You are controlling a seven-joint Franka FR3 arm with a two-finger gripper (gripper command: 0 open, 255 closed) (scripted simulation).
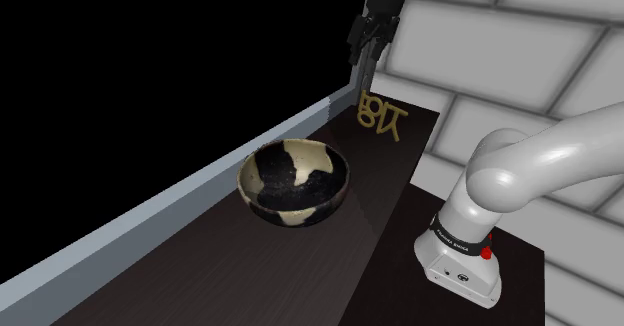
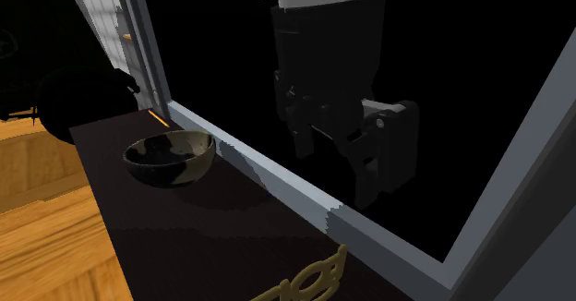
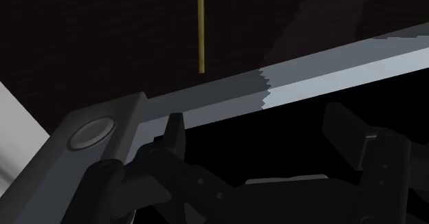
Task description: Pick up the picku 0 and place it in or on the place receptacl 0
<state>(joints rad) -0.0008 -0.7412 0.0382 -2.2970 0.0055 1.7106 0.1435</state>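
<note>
The bowl [image 1: 293, 182] looks like glossy glazed ceramic, mottled cream and black. The openwork ornament [image 1: 381, 115] has a dull, brass-like metal look. The tabletop [image 1: 200, 274] shows dark, matt wood grain, and the arm [image 1: 530, 164] is smooth, glossy white.

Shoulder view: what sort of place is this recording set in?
Probably a kitchen-like corner of a house, though that is uncertain: a dark counter beside a white block wall, a bowl on it, and wood floor in the second exterior view.
</note>
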